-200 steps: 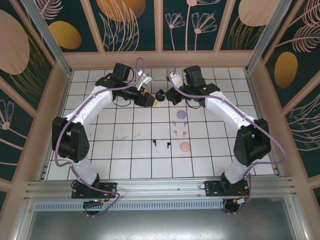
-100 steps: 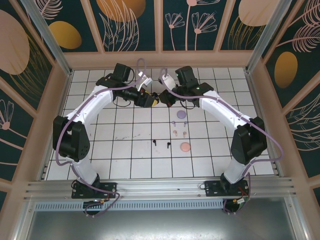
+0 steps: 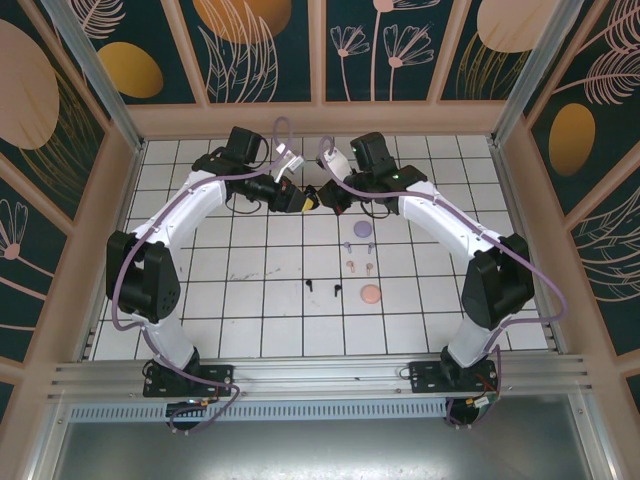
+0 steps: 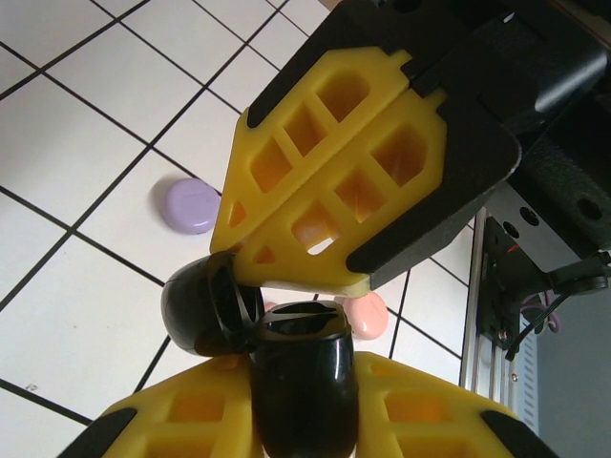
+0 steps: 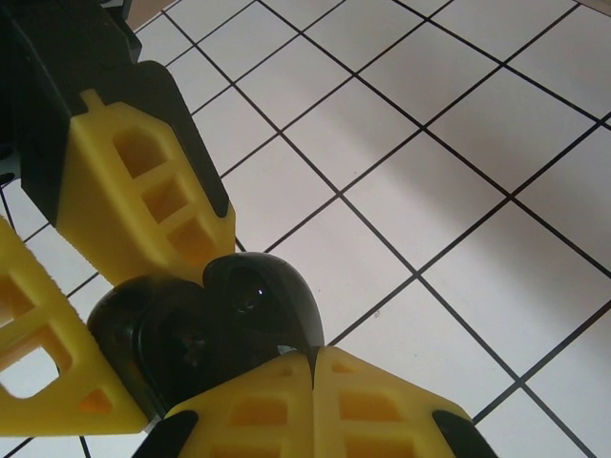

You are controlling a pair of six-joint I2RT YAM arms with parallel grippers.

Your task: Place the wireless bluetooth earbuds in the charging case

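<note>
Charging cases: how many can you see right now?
3. Black case, open, gripped by left gripper and right gripper; lavender case and pink case on the table. More may hide behind the grippers.

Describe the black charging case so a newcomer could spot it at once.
On the white grid table, go to the far middle where both arms meet. There the left claw and right claw grip a glossy black case above the tiles; the lavender case and pinkish case lie flat on the table.
</note>
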